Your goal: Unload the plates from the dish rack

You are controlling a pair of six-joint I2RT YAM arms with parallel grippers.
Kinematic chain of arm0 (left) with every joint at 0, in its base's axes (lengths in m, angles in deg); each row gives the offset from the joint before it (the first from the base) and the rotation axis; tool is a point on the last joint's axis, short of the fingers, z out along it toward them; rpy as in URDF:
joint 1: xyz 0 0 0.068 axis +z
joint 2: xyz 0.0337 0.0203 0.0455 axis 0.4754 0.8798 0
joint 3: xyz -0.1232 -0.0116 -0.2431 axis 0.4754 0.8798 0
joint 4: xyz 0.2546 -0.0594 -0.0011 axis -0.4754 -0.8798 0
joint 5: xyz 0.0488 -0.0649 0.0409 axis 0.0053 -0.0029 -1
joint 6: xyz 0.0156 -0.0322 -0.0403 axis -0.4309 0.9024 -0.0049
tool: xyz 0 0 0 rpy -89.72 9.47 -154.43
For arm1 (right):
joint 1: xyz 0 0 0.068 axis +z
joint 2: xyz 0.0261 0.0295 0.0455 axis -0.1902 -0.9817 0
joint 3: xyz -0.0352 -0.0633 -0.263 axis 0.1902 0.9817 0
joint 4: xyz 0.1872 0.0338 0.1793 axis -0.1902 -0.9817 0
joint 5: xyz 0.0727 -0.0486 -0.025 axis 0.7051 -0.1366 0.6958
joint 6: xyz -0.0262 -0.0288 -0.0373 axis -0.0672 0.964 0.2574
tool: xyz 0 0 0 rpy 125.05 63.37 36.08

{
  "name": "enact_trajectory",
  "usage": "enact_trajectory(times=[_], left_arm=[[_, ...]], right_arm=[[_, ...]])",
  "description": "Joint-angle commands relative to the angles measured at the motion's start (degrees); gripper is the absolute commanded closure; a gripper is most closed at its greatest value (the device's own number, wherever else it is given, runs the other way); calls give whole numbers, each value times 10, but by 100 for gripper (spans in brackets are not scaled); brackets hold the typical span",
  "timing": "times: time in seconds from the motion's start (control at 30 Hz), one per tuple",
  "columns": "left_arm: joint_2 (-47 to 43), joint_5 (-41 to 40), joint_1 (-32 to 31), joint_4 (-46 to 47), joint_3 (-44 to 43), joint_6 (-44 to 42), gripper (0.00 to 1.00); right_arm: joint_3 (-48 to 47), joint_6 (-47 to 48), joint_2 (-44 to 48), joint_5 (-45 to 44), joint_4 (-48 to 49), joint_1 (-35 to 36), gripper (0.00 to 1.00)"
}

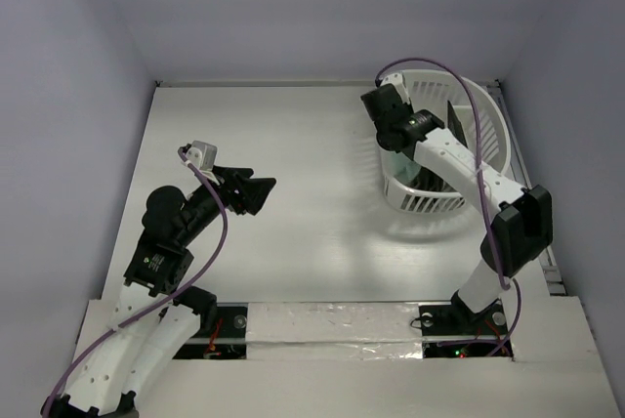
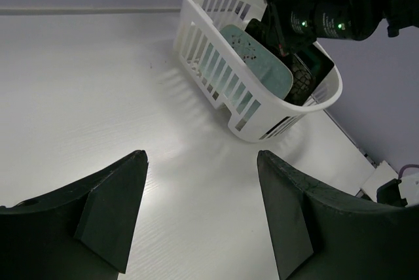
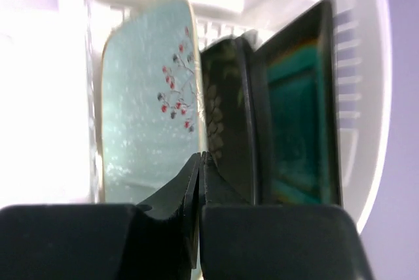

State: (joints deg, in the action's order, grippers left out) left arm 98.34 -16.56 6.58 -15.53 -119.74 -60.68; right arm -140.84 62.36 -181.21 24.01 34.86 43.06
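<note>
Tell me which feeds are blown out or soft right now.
Right wrist: dish rack blown out to white at left, mint plate and teal-centred plate slightly soft. Top external: glare on the table before the dish rack. Left wrist: sharp, mild sheen on the table.

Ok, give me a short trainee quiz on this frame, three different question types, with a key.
1. True or false: the left claw is open and holds nothing.
2. Where is the right claw? A) beside the left claw B) inside the dish rack C) folded at its base
3. Fill in: in the right wrist view, the dark flowered plate stands between the mint plate and the ___ plate.
Key: 1 true; 2 B; 3 teal-centred plate.
</note>
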Motion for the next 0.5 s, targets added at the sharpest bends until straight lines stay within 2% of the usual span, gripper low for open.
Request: enact_trajectory(times=[0.0, 0.2, 0.27, 0.47], left_arm=[[-6, 9, -3, 26, -17, 2, 35], [-5, 8, -3, 24, -17, 2, 35], [-5, 7, -3, 24, -17, 2, 35], [-6, 5, -3, 23, -17, 2, 35]], right_arm=[[-62, 7, 33, -56, 28, 18, 100], [-111, 1, 98, -70, 24, 35, 100], [-115, -2, 111, -41, 24, 35, 100], [-66, -38, 111, 1, 26, 35, 100]])
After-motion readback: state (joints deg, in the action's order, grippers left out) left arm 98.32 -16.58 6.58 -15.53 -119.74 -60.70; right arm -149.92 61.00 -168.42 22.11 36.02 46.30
